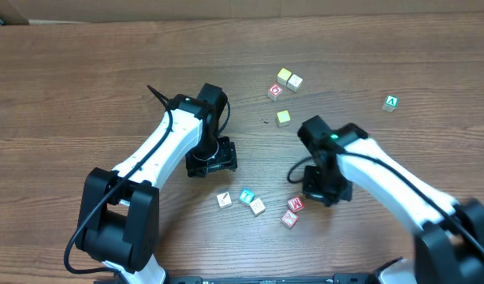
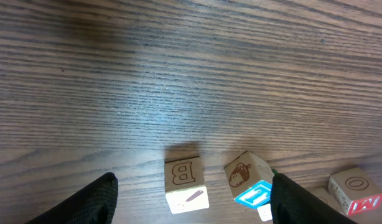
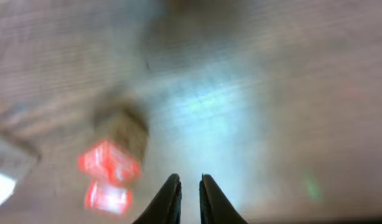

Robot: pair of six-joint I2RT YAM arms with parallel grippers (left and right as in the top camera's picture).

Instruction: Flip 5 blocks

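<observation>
**Table** (image 1: 84,63): wood grain, carries every item.

**Arms:** the left arm (image 1: 159,142) and right arm (image 1: 384,177) both reach toward the near centre, with the 5 blocks between their heads.

**Left pincer** (image 2: 194,180): open wide, gripping nothing. In its wrist view the B block (image 2: 186,177) lies between the fingers and touches neither.

**Right pincer** (image 3: 190,180): closed to a thin slit and empty. It hangs over bare table just beside 2 blurred red-printed blocks.

**Task items:** all 5 lie loose on the table. The B block, teal block (image 1: 247,196) and pale block (image 1: 258,207) sit toward the left arm. The red block (image 1: 295,204) and pink block (image 1: 289,219) sit toward the right arm.

**Risks, as judged:**
1. The teal block sits just beside 1 left finger, so closing on the B block could shove it or trap both.
2. These blocks are small, so an off-centre pinch could squirt 1 out or roll it onto the wrong face.
3. With its jaws shut, the right pincer could only push the red pair if it came down.
4. Both heads work the same cluster, so they could collide.
</observation>
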